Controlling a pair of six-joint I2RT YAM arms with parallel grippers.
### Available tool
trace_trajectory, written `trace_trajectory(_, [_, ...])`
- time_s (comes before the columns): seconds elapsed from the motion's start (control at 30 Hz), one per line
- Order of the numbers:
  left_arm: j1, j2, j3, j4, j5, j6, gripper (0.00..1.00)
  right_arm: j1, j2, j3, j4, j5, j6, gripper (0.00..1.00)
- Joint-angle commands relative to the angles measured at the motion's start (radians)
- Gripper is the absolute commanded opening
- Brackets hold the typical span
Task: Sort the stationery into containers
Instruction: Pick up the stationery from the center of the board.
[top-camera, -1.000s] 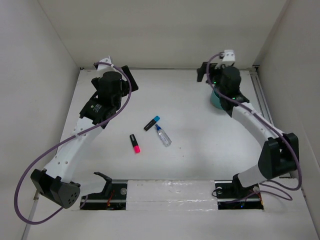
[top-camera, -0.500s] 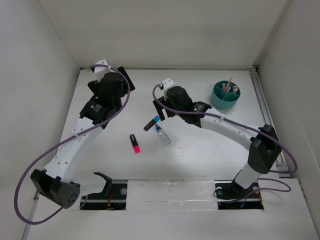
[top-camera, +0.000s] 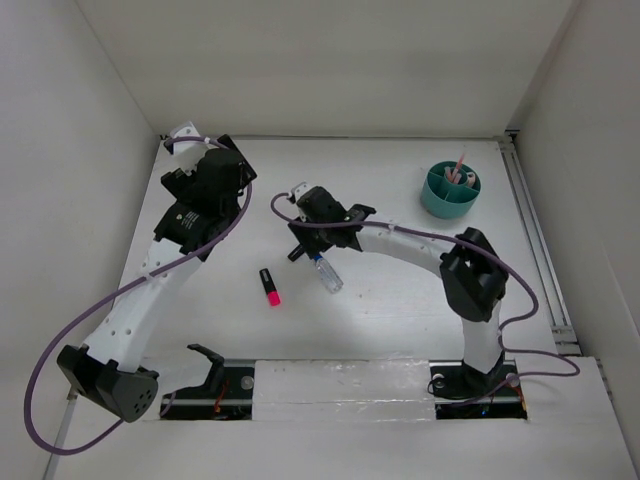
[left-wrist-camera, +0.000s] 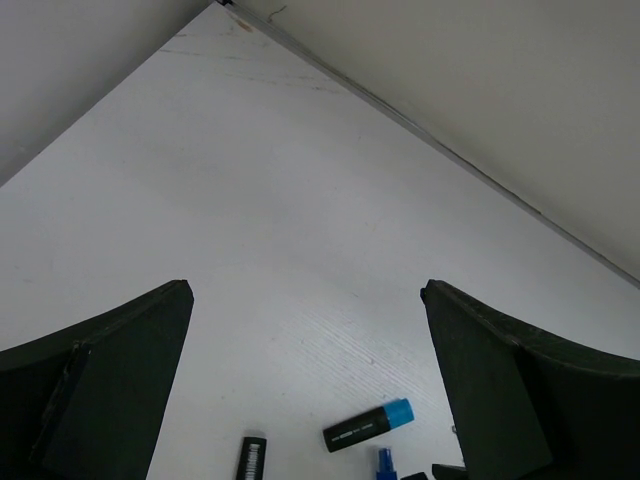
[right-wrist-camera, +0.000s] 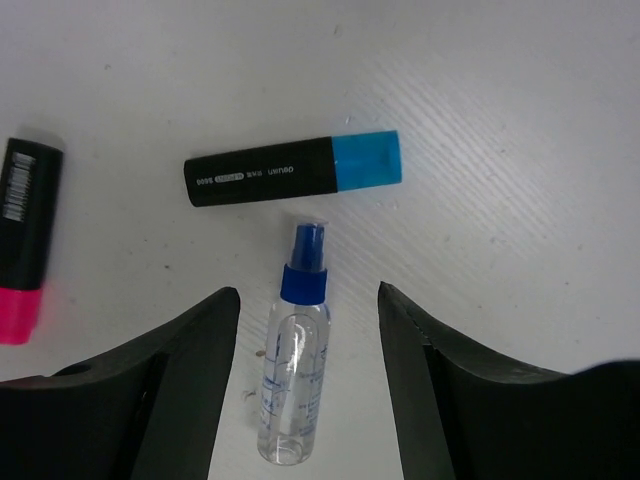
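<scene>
Pink-capped marker (right-wrist-camera: 25, 240) is cropped at left — right gripper (right-wrist-camera: 305, 295) spread.

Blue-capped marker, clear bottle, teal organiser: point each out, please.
Blue-capped marker (right-wrist-camera: 290, 172): right wrist view, on the black barrel.
Clear bottle (right-wrist-camera: 291, 352): right wrist view, on the clear body.
Teal organiser (top-camera: 437, 204): top external view, on its outer wall.

White table (top-camera: 400, 320) with a matte, faintly ridged top, evenly lit with only soft shadows. Plain off-white panels enclose it: a back wall (top-camera: 330, 60) along its far edge, a left wall (top-camera: 60, 200) and a right wall (top-camera: 600, 130) at its sides. A metal rail (top-camera: 535, 245) runs along the table's right edge.
</scene>
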Motion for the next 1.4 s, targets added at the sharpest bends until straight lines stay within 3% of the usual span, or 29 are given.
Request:
trace_trajectory(0.0, [-0.001,-0.023,0.032,0.008,-0.023,-0.010,1.00,0.008,0.040,0.043,-0.039,-0.039,-0.009,0.63])
trace_trajectory(0.37, [-0.001,-0.023,0.032,0.017,-0.004,0.010,1.00,0.027,0.100,0.043,-0.039,-0.068,-0.009,0.62])
trace_trajectory(1.03, [-0.001,-0.032,0.023,0.035,0.014,0.028,1.00,0.008,0.204,0.123,-0.114,-0.068,-0.076,0.45])
trace_trajectory(1.2, [-0.001,-0.032,0.023,0.044,0.014,0.037,1.00,-0.010,0.215,0.155,-0.146,-0.068,-0.086,0.36])
trace_trajectory(1.37, [-0.001,-0.032,0.023,0.044,0.014,0.037,1.00,-0.010,0.224,0.144,-0.146,-0.077,-0.095,0.36])
